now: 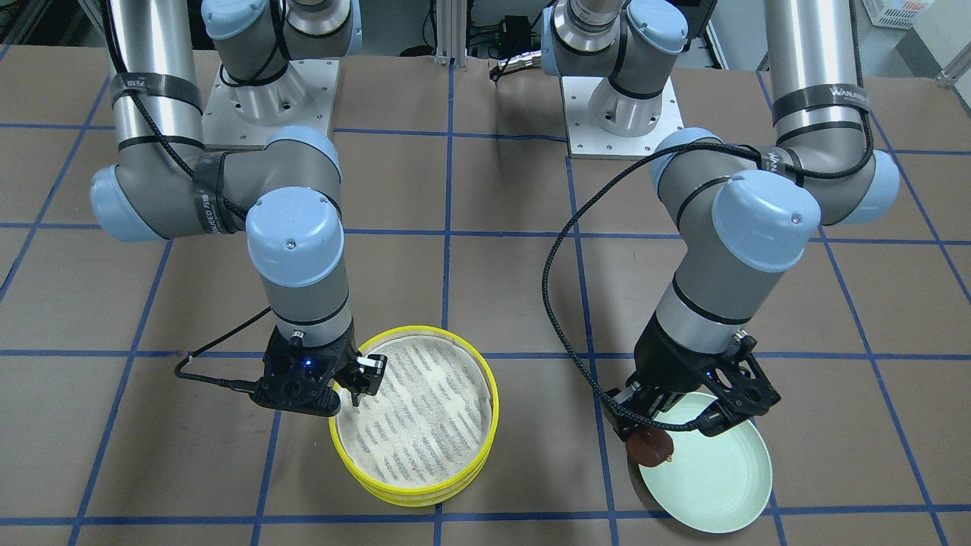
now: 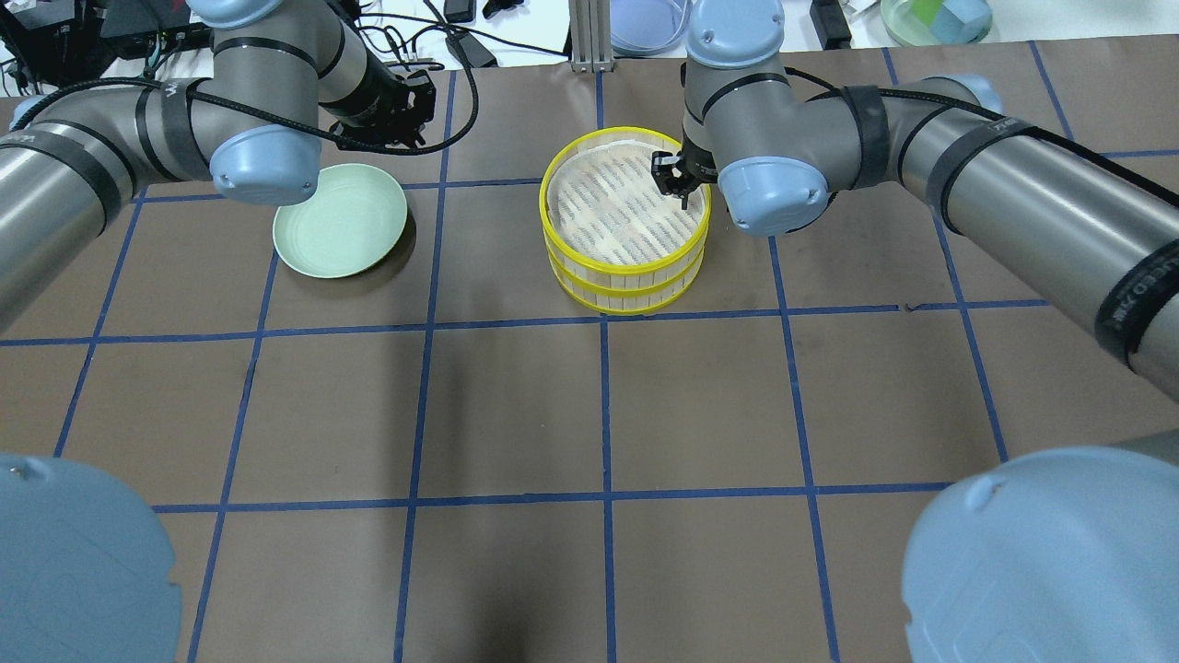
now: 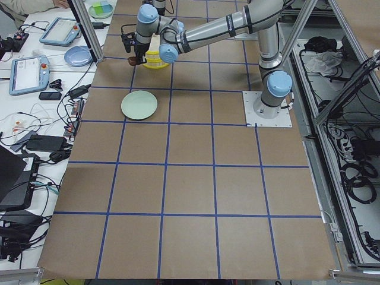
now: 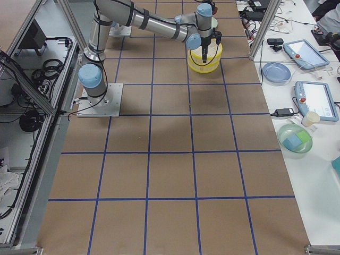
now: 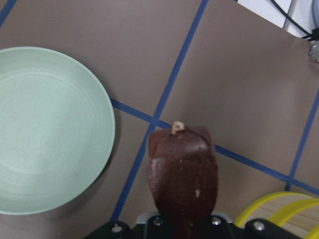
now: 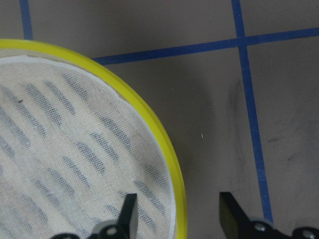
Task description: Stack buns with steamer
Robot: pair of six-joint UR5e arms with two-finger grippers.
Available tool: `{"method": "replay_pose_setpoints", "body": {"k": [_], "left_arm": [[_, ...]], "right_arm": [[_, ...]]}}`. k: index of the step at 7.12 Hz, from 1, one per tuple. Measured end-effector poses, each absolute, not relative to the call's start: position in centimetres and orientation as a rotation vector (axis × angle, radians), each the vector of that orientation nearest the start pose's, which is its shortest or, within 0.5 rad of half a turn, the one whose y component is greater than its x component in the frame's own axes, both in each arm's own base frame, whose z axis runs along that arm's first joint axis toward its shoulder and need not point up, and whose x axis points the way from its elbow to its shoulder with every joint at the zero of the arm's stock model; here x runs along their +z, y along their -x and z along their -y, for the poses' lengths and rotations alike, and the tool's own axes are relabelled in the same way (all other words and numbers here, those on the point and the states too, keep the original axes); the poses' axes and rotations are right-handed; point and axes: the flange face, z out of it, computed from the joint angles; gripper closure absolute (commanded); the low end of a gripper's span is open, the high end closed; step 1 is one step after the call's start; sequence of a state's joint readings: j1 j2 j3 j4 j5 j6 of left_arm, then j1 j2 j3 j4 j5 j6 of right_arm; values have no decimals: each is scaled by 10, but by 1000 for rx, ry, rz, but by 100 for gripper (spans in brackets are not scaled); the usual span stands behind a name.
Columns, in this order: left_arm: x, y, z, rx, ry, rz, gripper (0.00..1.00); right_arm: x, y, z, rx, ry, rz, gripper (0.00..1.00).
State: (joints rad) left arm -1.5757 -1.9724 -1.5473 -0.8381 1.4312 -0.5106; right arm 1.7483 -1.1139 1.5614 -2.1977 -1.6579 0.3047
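Observation:
The two steamer trays [image 2: 626,267] are stacked, yellow rims aligned; the top mesh liner [image 1: 425,413] is bare. My right gripper [image 1: 362,379] is open, and its fingers [image 6: 128,215] straddle the top tray's yellow rim [image 6: 174,184]. My left gripper [image 1: 651,436] is shut on the dark reddish-brown bun [image 1: 648,447], also seen in the left wrist view [image 5: 183,174]. It holds the bun above the edge of the pale green plate [image 1: 713,485]. The cream-white bun is hidden.
The pale green plate [image 2: 341,230] holds nothing and lies to the left of the stack. The brown table has a blue tape grid [image 2: 603,405]. Beyond the table's far edge are cables and dishes [image 2: 935,18].

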Motion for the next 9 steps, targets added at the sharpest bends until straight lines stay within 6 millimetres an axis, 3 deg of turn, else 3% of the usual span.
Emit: {"method": "replay_pose_setpoints", "body": {"k": [2, 3, 4, 6, 7, 8, 9], "left_arm": [[356, 206, 644, -504, 1035, -3228, 100], [351, 235, 635, -467, 1168, -3215, 100], [343, 264, 625, -426, 1224, -3213, 100], [326, 320, 604, -388, 1162, -3255, 97], [314, 338, 596, -371, 1117, -3269, 52], [304, 345, 591, -355, 1095, -3270, 13], [299, 347, 589, -356, 1089, -3270, 0]], "right_arm": [[339, -222, 613, -334, -180, -3169, 1], [367, -214, 595, -267, -173, -3181, 0], [398, -208, 571, -211, -171, -3191, 0], [467, -198, 511, -141, -176, -3204, 0], [493, -194, 487, -160, -183, -3206, 0], [509, -191, 472, -173, -188, -3207, 0], [514, -189, 465, -164, -189, -3208, 0]]}}
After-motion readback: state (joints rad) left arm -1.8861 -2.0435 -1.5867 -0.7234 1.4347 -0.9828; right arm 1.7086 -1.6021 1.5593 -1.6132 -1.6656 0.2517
